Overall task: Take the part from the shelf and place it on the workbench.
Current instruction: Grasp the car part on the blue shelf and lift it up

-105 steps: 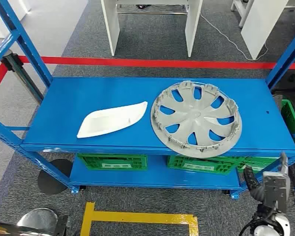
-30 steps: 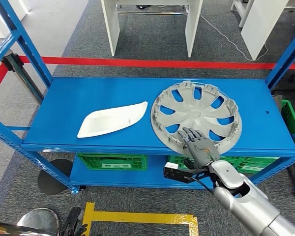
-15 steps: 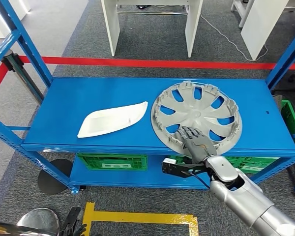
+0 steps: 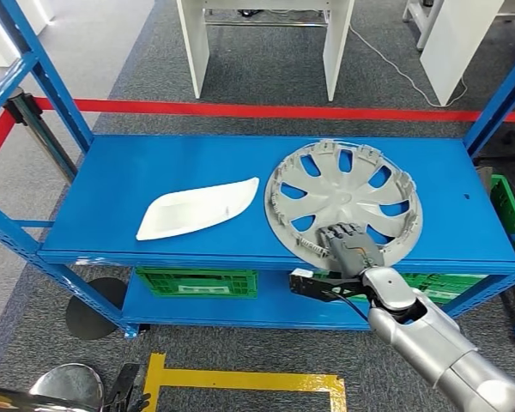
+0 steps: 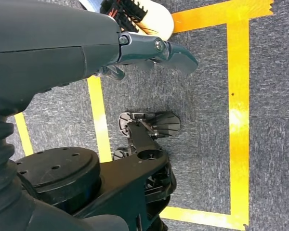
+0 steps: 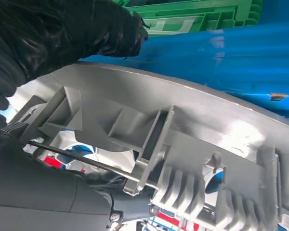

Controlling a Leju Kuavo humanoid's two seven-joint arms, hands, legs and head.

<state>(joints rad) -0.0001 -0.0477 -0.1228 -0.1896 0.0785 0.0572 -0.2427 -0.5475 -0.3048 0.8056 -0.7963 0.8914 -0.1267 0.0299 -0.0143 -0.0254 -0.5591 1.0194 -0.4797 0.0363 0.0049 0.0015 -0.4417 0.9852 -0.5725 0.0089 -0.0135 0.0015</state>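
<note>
Fingers of the right hand [image 4: 347, 245] curl over the hubcap's [image 4: 343, 204] near rim, apparently closing to lift it off the blue shelf [image 4: 145, 172]; left hand's [image 5: 150, 48] state unclear.

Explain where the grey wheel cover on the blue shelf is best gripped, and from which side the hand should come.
Grip the wheel cover at its near rim, coming from the shelf's open front edge. It lies flat, so only the rim and the gaps between spokes give a hold, and that rim reaches the edge. The right hand already rests there, fingers over the rim.
</note>
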